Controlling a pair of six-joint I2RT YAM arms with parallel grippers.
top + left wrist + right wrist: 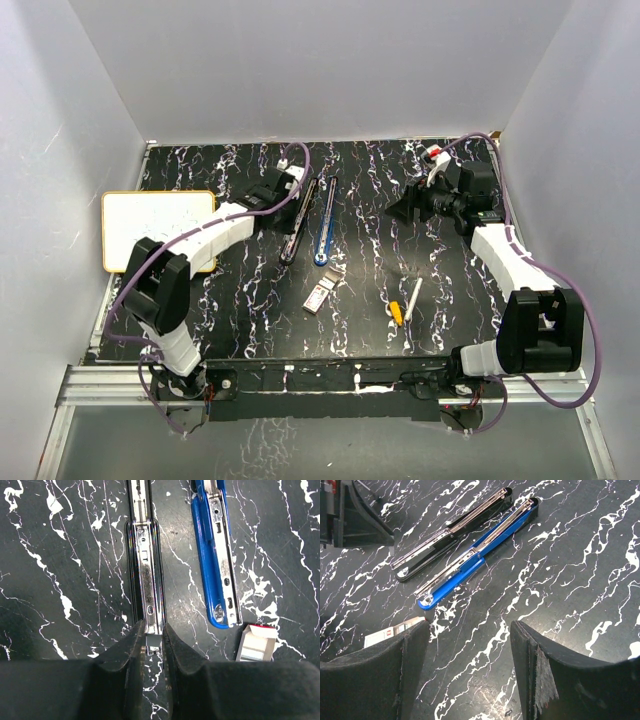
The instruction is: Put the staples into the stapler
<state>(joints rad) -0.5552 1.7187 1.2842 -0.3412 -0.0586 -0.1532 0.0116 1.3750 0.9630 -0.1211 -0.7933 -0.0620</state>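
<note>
— Black marbled table (250, 310): what lies nearest the arm bases?

— The white pen (407, 301), with a yellow object beside it, right of centre. Left of it are the staples (318, 297). The red-and-white box lies flat on the table, just short of the near end of the blue stapler (212, 555) and apart from both grippers.

— And the staplers?

— Both are opened out flat, side by side but not touching. The black stapler (150, 570) is on the left and the blue one on the right, metal rails up. A whiteboard (158, 230) sits at the table's left edge.

— The grippers?

— The left gripper (153, 639) hangs over the black stapler, its fingers drawn to a narrow slit. A pale metal bit shows in that slit, in line with the rail. It is pinched. The right gripper (465, 630) is off to the right, spread wide, with only table between its fingers.
</note>
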